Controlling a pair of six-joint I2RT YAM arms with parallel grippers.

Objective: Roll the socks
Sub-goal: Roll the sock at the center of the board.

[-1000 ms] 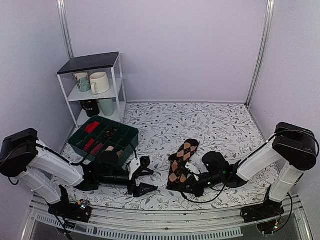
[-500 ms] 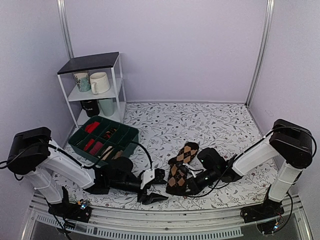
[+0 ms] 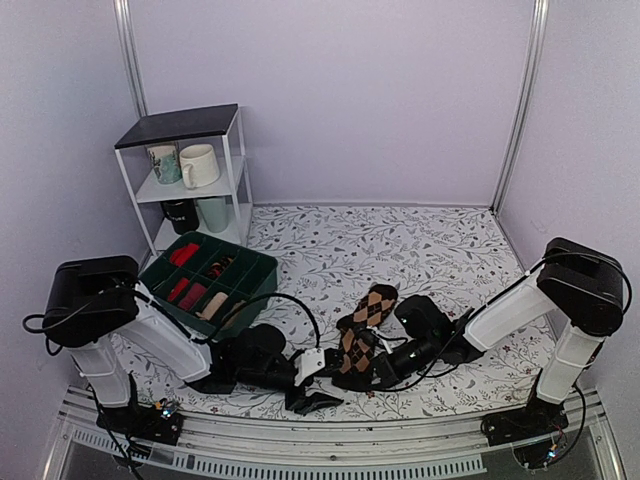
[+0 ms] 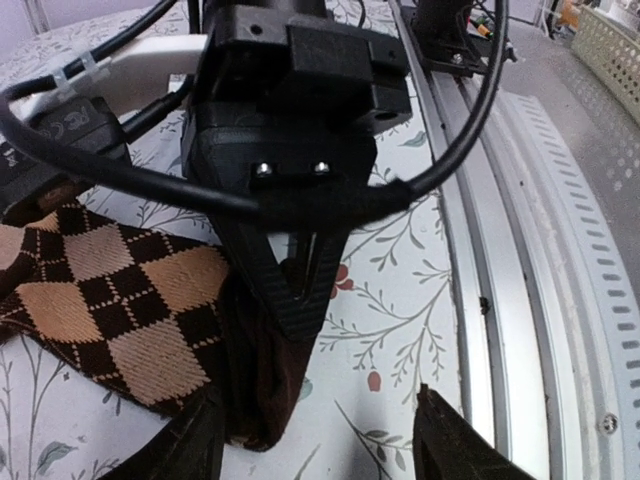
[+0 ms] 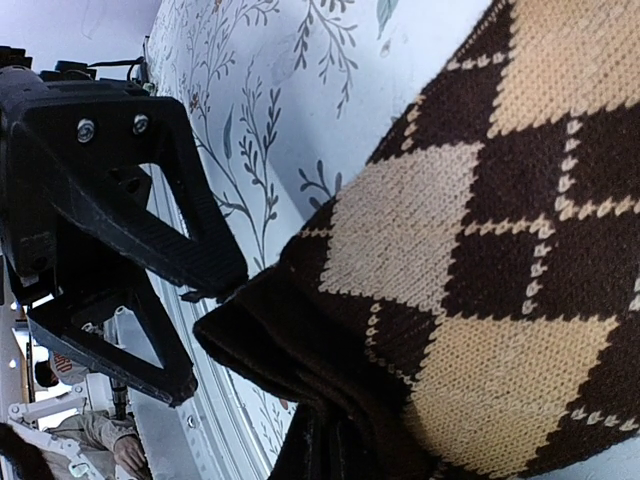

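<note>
You find no text, label, brand or number that reads clearly in any view, only a couple of raised marks on the black housing [image 4: 62,128] at the left of the left wrist view, too blurred to read

From the top, the light is soft and even, and the whole room looks bright. The light comes from above. The pale walls [image 3: 350,100] have no shiny spots. Small soft shadows lie on the worktop [image 3: 420,240] under the arms. The poles [image 3: 520,100] lean a bit near the sides, so the picture bends there.

In the left wrist view, the sock [image 4: 110,290] is sharp. The fingers [image 4: 195,445] of the left claw [image 4: 318,440] at the bottom are dark and fuzzy. The metal rail [image 4: 530,300] looks pale and a bit shiny.

In the right wrist view, every stitch of the sock [image 5: 480,250] is clear. The bottom left corner is blurry.
</note>
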